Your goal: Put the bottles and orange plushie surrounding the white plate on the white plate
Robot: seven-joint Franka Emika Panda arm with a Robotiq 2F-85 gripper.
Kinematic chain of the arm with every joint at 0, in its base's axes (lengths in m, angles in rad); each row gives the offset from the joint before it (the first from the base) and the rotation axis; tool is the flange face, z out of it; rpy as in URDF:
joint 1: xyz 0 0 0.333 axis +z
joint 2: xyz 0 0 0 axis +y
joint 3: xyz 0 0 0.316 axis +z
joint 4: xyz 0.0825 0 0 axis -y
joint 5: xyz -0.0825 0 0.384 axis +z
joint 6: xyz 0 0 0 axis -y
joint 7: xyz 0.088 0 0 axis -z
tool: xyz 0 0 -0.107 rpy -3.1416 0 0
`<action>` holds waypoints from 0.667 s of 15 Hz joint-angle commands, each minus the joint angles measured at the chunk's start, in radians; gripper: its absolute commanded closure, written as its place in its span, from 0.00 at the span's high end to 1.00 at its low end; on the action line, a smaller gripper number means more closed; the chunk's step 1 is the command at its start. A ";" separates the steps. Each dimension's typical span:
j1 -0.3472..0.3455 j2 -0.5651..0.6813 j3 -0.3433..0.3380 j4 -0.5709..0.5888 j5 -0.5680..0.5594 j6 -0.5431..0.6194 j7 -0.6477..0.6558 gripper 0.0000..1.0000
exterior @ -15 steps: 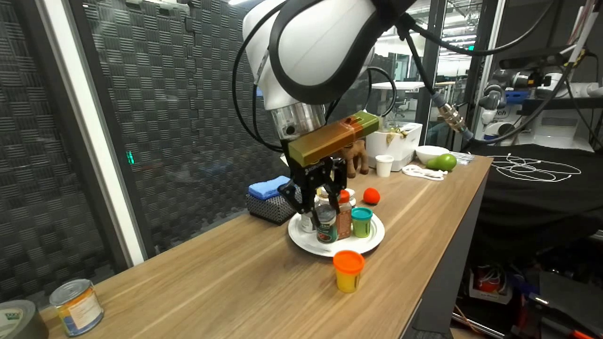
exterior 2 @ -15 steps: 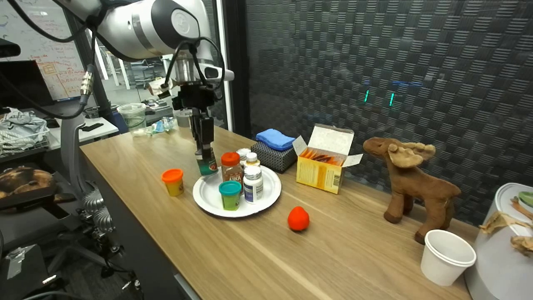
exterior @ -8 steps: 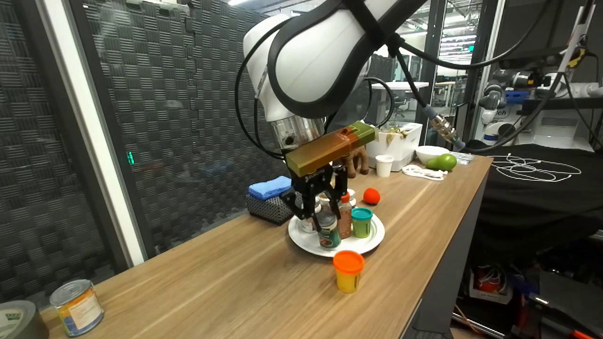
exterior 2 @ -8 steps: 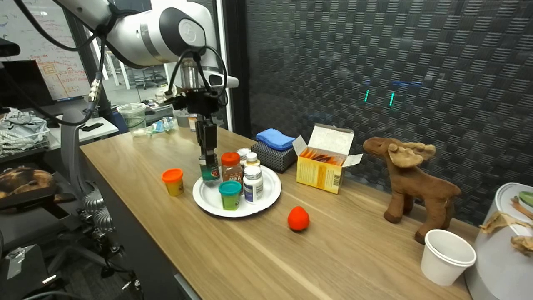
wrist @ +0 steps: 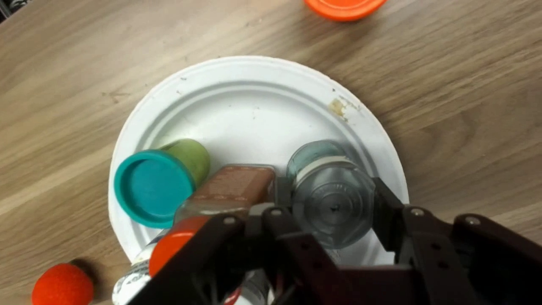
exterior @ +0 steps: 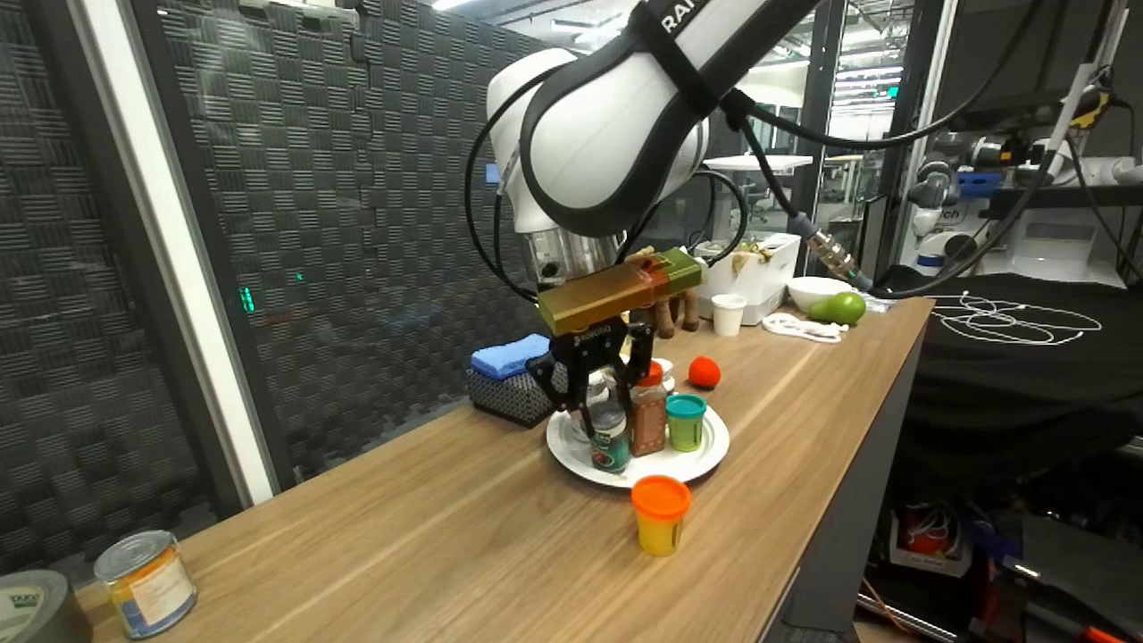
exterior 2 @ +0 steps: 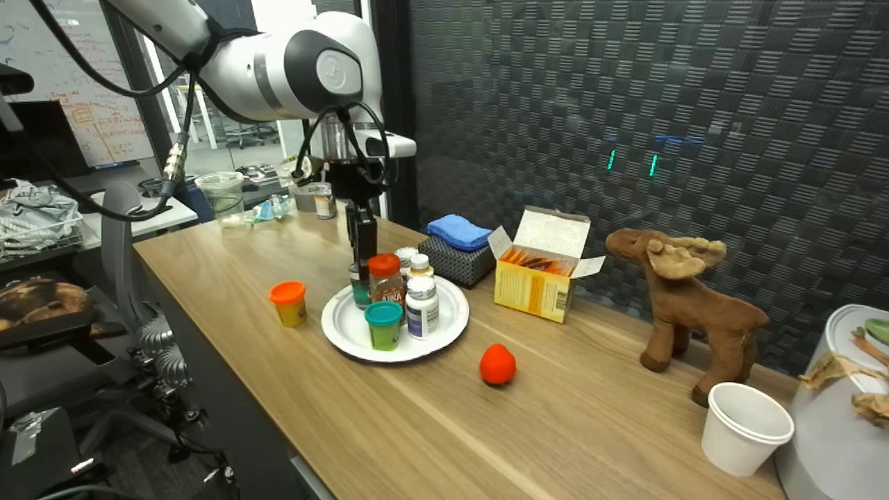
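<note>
My gripper (wrist: 333,201) is shut on the green-labelled jar (wrist: 338,212) with the silver lid, one finger on each side of it. Held about upright, the jar is low over the white plate (wrist: 254,114); whether its base touches, I cannot tell. Close beside it on the plate are the red-capped bottle (exterior 2: 387,281), the teal-capped green tub (exterior 2: 384,326) and several white-capped bottles (exterior 2: 421,312). Off the plate, on the table, stands an orange-capped yellow tub (exterior: 661,515). The orange plushie (exterior 2: 498,364) lies on the table on another side of the plate.
Behind the plate are a dark patterned box with a blue cloth (exterior 2: 458,232) and an open yellow box (exterior 2: 531,292). A brown plush moose (exterior 2: 694,305) and white cups (exterior 2: 743,427) stand farther along. A tin can (exterior: 147,585) and tape roll (exterior: 36,607) sit at the opposite end.
The arm has come down with the jar still gripped, carrying it from over the plate's rim inward, beside the red-capped bottle. The plushie and orange-capped tub have stayed put.
</note>
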 commanded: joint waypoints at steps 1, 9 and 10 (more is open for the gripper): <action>-0.020 0.026 0.006 0.033 0.078 0.030 0.000 0.23; -0.010 -0.007 0.002 0.021 0.077 0.051 -0.002 0.80; -0.003 -0.018 0.002 0.019 0.069 0.053 0.004 0.87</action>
